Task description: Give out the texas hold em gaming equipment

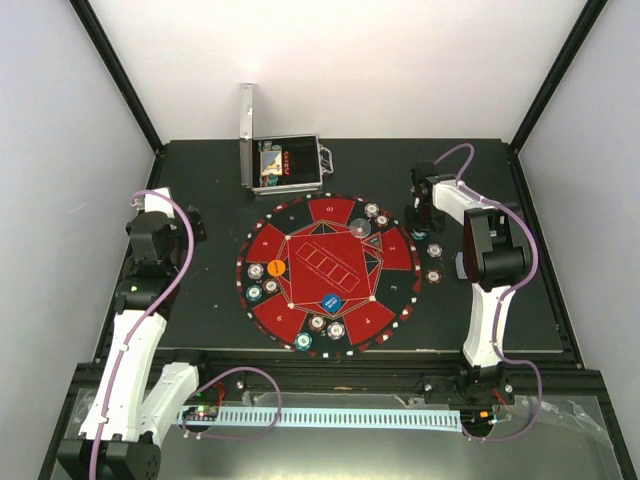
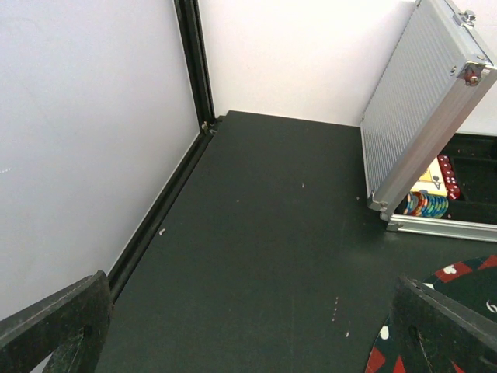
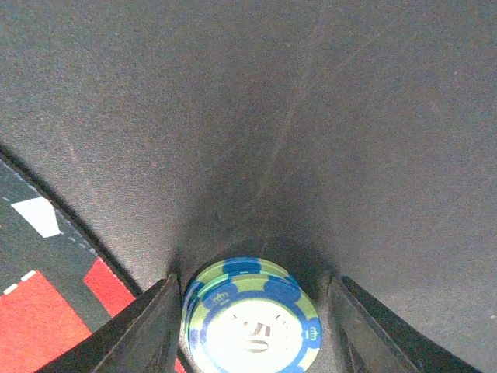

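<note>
In the right wrist view a small stack of blue-and-green poker chips (image 3: 250,322), the top one marked 50, lies on the black table just off the mat's edge. My right gripper (image 3: 255,299) straddles it. The left finger (image 3: 151,326) touches the stack's rim, while a narrow gap separates it from the right finger (image 3: 365,330). From above, the right gripper (image 1: 418,220) hangs at the mat's upper right. Several chip stacks (image 1: 435,250) ring the round red-and-black mat (image 1: 300,290). An orange disc (image 1: 277,268), a blue disc (image 1: 331,302) and a clear disc (image 1: 360,228) lie on it. My left gripper (image 2: 248,334) is wide open over bare table.
The silver case (image 1: 285,165) stands open at the back, its lid (image 2: 423,101) upright, with chips (image 2: 423,203) and red dice inside. White walls and black frame posts (image 2: 194,62) enclose the table. The left arm (image 1: 150,240) rests at the far left.
</note>
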### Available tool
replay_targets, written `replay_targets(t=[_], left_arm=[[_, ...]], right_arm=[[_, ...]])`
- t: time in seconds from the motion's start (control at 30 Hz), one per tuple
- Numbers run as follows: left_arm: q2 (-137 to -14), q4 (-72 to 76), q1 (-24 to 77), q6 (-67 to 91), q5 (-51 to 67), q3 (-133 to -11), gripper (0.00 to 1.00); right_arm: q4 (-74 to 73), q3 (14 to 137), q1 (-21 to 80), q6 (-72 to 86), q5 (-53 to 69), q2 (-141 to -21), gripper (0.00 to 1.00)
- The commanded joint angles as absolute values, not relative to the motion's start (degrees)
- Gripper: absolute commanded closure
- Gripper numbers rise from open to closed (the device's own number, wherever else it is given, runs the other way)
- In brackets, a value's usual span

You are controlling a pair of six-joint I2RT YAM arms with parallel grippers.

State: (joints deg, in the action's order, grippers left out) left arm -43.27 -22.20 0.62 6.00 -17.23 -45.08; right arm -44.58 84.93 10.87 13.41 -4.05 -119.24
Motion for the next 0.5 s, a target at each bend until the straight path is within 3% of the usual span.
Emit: replay_targets(t=[0.0,0.47], left_arm=[[-43.1,-21.1,0.9,5.4,-16.3,-46.1,0.01],[-42.5,-21.0,0.9,5.4,-16.4,-46.0,0.01]], right_arm=[[-44.7,82.8,11.7,13.6,-3.9,-118.9,0.46],[-46.4,82.6,11.9,15.0,-1.9,-119.4,0.48]])
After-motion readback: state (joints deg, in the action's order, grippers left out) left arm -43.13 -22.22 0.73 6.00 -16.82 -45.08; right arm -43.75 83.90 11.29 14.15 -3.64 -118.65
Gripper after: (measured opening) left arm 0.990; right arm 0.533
